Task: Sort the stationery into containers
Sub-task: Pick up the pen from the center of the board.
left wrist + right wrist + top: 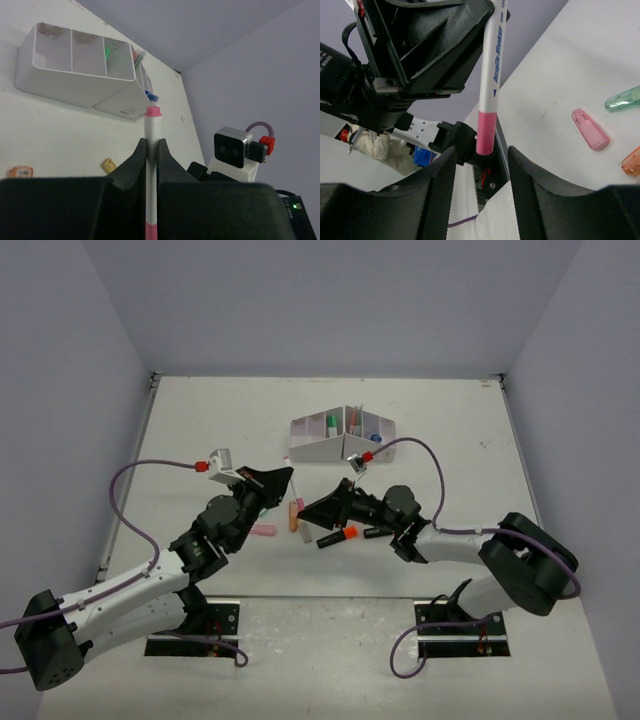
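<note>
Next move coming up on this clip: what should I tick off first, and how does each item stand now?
1. Left gripper clamped on the pen: ok.
2. Right gripper open: ok.
3. Pen's pink lower end lined up between the right jaws without touching either, in the right wrist view: ok.
4. Organiser box upright, with two empty compartments facing the left wrist camera: ok.
5. Pink cap on the table lies apart from the right gripper: ok.
6. Which compartment the pen belongs in: cannot tell.
</note>
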`<state>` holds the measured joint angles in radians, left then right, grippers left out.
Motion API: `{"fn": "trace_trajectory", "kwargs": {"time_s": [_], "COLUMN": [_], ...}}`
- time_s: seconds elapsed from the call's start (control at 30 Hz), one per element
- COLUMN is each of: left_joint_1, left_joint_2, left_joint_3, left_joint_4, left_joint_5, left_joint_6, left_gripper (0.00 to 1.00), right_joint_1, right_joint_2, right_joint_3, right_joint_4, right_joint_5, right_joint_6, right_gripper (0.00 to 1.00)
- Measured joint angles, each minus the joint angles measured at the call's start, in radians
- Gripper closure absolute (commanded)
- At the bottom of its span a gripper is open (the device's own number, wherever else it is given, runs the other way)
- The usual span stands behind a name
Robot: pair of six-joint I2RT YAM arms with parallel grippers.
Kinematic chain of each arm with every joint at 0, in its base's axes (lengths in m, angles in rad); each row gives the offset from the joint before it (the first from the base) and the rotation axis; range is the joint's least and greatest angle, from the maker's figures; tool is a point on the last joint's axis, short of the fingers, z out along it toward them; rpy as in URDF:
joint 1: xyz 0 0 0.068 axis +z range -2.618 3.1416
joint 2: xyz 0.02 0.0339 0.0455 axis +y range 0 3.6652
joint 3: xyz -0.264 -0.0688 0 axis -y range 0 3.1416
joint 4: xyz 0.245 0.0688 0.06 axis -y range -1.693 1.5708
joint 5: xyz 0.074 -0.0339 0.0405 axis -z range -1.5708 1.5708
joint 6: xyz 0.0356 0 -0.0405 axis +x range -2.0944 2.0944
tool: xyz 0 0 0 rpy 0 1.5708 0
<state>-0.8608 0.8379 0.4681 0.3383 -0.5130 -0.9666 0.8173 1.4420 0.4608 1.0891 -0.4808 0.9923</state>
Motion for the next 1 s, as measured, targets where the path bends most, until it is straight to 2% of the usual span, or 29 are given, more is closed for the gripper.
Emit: {"fn": "trace_trajectory", "kwargs": {"time_s": [0.1,0.13,0.2,0.23,0.3,0.63,1.0], "left_joint_1": [0.000,0.000,0.000,0.000,0.000,0.002,0.001], "left_joint_2": [-0.014,-0.016,-0.018,-0.019,-0.021,-0.059,-0.202], "left_joint_3": [-0.010,-0.012,-0.015,-0.017,-0.024,-0.054,-0.092], "left_joint_4": [0.024,0.031,0.042,0.044,0.052,0.073,0.010], "left_joint_5": [0.025,0.033,0.045,0.050,0.054,0.056,0.079], "left_joint_6": [-0.016,-0.020,-0.025,-0.028,-0.038,-0.046,-0.044], "left_gripper": [1.00,1.00,1.00,1.00,1.00,0.99,0.94], "right_joint_1": [0.000,0.000,0.000,0.000,0.000,0.000,-0.092], "right_joint_2": [0.017,0.019,0.022,0.022,0.022,0.001,-0.198], "right_joint_3": [0.019,0.022,0.026,0.030,0.041,0.056,0.029], "right_joint_4": [0.004,0.004,0.004,0.003,-0.001,-0.059,-0.211], "right_joint_5": [0.001,0.002,0.004,0.004,0.003,0.002,-0.003], "right_joint_6": [0.003,0.003,0.003,0.002,0.001,-0.048,-0.166], "right_gripper": [0.58,0.63,0.76,0.88,0.99,1.00,1.00]}}
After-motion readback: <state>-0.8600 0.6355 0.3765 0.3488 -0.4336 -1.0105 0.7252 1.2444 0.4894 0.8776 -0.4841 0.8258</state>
